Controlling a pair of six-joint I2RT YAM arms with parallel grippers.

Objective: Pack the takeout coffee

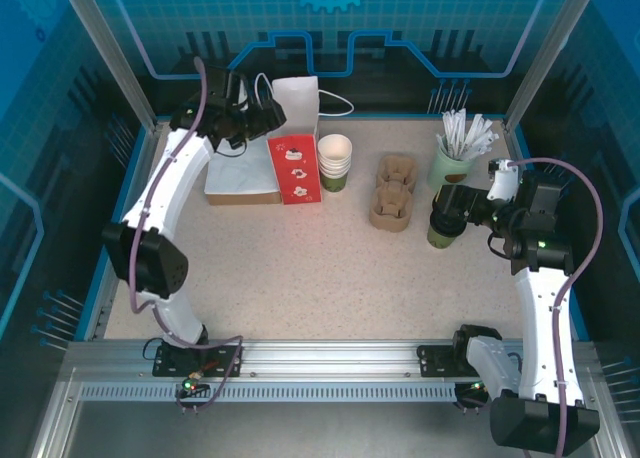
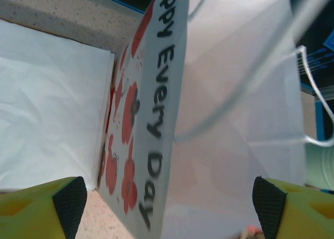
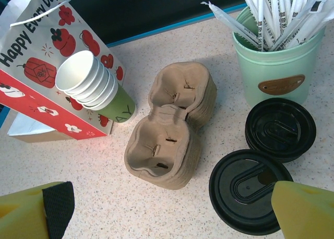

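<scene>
The left gripper [image 1: 243,116] is reaching to the far side of the counter [image 1: 300,268], where the paper bag [image 1: 297,128] is standing up. Its fingers [image 2: 68,202] are spread wide, one on each side of the bag's top edge, and they are not pinching it. I think it is getting ready to grab that edge so the bag's mouth can be held open. The right gripper [image 1: 452,210] is hanging over the takeout coffee [image 1: 438,236], which I take to be the dark green cup with the black lid [image 3: 249,189]. It is sitting on the right side of the counter, just in front of the pale green pot [image 1: 452,166] of white sticks. This gripper is wide open too and is holding nothing. The lid is lying between its fingers, closer to one of them, likely so the gripper can come down and squeeze the cup. The coffee is sitting well apart from the bag, with the brown cup trays [image 1: 393,190] and a stack of empty cups [image 1: 335,161] between them. The cup will need carrying upright so nothing spills.
</scene>
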